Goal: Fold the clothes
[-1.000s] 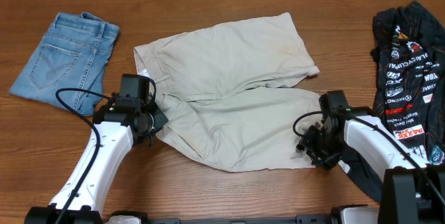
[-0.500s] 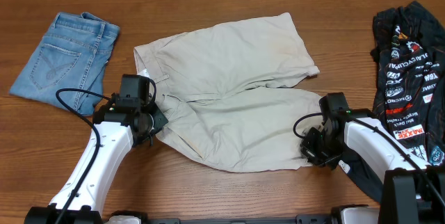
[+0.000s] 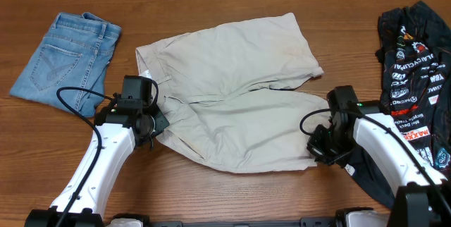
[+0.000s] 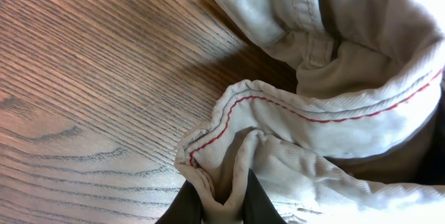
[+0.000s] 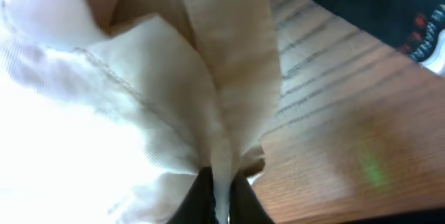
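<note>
The left tool (image 4: 221, 206) clamped the waistband (image 4: 313, 113) of the beige shorts (image 3: 232, 93), the right tool (image 5: 217, 197) their hem (image 5: 229, 78); lifting both to fold seemed next.

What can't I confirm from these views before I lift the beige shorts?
- Overhead: left gripper and right gripper fingertips hidden beneath their wrists.
- Right wrist: beige shorts washed out and blurred, so pinched layers cannot be counted.
- Overhead: black jersey cut by the right edge, partly under the right arm.
- Left wrist: left gripper mostly cut off by the bottom edge.
</note>
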Robot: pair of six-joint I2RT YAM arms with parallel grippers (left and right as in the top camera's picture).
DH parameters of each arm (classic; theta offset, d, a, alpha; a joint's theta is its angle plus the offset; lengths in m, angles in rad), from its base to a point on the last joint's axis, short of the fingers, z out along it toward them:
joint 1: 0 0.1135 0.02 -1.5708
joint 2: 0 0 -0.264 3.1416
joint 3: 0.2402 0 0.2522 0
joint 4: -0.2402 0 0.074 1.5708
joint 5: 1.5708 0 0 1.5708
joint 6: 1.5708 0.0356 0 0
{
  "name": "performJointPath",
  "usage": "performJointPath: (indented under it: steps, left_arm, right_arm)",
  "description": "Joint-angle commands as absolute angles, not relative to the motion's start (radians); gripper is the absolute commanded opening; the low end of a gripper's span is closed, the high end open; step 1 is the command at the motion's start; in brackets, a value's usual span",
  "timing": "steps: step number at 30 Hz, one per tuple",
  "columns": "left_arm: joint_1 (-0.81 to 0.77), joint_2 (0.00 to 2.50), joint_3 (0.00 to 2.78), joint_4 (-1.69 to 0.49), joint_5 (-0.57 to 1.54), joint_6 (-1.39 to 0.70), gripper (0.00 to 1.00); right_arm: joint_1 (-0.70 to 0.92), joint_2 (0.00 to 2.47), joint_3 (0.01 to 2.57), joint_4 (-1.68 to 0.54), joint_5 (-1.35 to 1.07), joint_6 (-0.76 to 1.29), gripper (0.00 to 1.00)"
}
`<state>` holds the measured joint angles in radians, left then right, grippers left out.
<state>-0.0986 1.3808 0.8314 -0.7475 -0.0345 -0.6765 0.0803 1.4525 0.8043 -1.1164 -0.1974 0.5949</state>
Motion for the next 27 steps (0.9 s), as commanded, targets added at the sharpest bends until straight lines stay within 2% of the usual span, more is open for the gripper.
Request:
performJointPath:
  steps: [1, 7, 21, 27]
  left_arm:
    - [-0.105, 1.378, 0.853, -0.764, -0.062, -0.649, 0.04]
    - [-0.105, 1.302, 0.934, -0.887, -0.075, -0.604, 0.04]
    - [-0.105, 1.026, 0.965, -1.210, -0.076, -0.648, 0.04]
    - [-0.105, 0.885, 0.965, -1.244, -0.088, -0.678, 0.04]
  right_arm:
    - [0.083, 1.406, 0.829, -1.116, -0.175, 0.572, 0.04]
    - [0.083, 1.301, 0.907, -1.155, -0.112, 0.550, 0.04]
    - [0.083, 1.102, 1.245, -1.411, 0.004, 0.550, 0.04]
    - [0.083, 1.087, 1.314, -1.426, 0.046, 0.533, 0.04]
